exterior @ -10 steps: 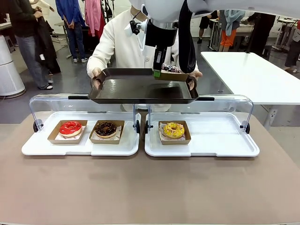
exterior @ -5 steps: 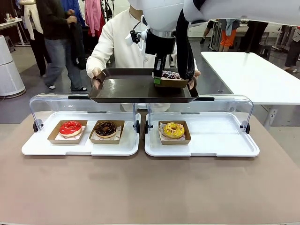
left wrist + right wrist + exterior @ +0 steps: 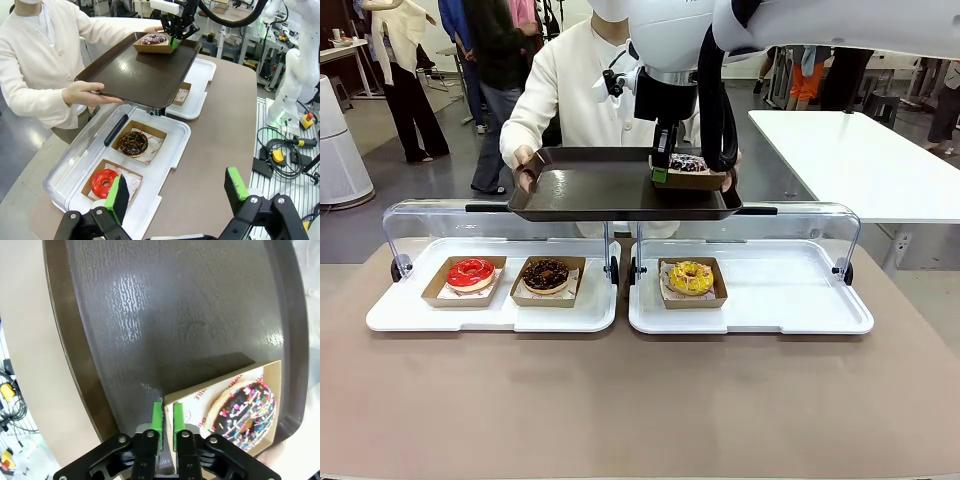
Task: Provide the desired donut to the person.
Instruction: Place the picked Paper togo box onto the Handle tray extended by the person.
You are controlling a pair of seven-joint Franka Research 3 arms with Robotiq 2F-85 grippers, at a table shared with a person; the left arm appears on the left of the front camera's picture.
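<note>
Right wrist view puts the sprinkled donut [image 3: 242, 412] in its cardboard box [image 3: 192, 402], and the box rests on the dark tray [image 3: 175, 315] near one corner, close to the rim. The right gripper [image 3: 168, 415] has its green pads pinched close on the box's near wall, so I'd call it clamped on the box rather than let go. From the front, the person [image 3: 575, 90] holds that tray up with both hands above the clear lids, one hand [image 3: 527, 165] at one end. The left gripper [image 3: 177, 190] hangs spread wide with nothing in it, well back on the robot's side, with the red donut [image 3: 104, 182] and the chocolate donut [image 3: 133, 143] below it. A yellow donut [image 3: 690, 277] sits in the other white tray [image 3: 780, 300]

To my eye the delivery is nearly done; what's left is letting go and backing off. The danger is lifting away before the pads part, which would drag or tip the box over the rim. The tray is only hand-held, so any downward push could tilt it and slide the box
</note>
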